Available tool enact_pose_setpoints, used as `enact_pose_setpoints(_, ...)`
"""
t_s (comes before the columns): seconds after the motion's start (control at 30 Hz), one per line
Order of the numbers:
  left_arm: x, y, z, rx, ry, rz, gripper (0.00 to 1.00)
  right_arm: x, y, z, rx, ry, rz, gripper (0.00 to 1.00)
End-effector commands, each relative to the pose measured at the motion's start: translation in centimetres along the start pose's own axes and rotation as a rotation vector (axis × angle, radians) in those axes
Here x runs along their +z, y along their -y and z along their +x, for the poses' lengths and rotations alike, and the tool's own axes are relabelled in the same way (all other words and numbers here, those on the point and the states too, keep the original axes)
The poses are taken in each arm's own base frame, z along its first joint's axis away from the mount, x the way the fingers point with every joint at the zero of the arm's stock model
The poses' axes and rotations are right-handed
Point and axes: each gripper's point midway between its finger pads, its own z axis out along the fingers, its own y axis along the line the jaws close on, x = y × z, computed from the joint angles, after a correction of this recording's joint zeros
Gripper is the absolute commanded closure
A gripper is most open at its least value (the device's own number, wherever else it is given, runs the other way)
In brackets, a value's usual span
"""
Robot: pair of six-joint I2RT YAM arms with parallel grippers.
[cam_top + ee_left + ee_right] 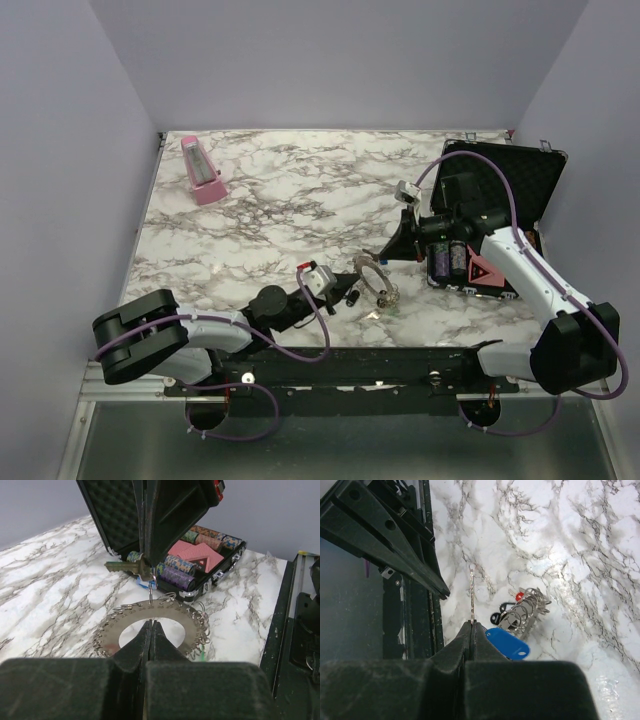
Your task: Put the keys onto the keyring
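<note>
With the right tool pressed together, pinching a key by its head. With the left tool likewise shut, perhaps nipping the near rim of the keyring, hanging in the air just beneath that key. Likely light, stiff, slippery metal: best gripped by the rim.

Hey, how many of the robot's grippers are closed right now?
2. The left gripper is shut at the near rim of the keyring. The right gripper is shut on a key, just above the ring's far rim.

Case blocks right of keyring; far tabletop open
</note>
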Motion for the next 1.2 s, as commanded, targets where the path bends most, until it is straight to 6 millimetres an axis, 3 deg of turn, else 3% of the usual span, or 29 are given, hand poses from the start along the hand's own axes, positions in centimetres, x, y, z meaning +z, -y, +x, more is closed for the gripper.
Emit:
enact_pose_setpoints(0.0,0.0,0.9,-2.3,-0.029,0.09,0.041,1.0,-0.3,-1.3,-0.7,-0.046,0.036,-0.052,0.99)
enact_pose_setpoints(0.13,0.3,0.9,-2.4,-0.031,0.084,0.041,1.0,-0.4,-1.8,-1.0,-0.058,0.045,-0.073,1.0)
enact_pose_setpoints(0.27,1.1,1.5,-2.1,-0.032,0.06,0.065,0.73,-0.5,-2.1,-1.2,-0.062,0.052,-0.083,1.0)
enact_pose_setpoints(0.4,1.7,1.5,-2.0,-0.03,0.059,0.064,0.61,-0.6,-2.4,-1.4,-0.066,0.058,-0.089,0.99)
enact_pose_setpoints(0.7,2.3,2.1,-0.4,0.024,-0.025,0.106,0.6,-0.6,-2.4,-1.5,-0.059,0.061,-0.09,0.99)
enact_pose_setpoints(1.17,3.8,0.4,0.0,0.093,-0.058,0.022,0.6,-0.6,-2.4,-1.5,-0.05,0.061,-0.094,1.0)
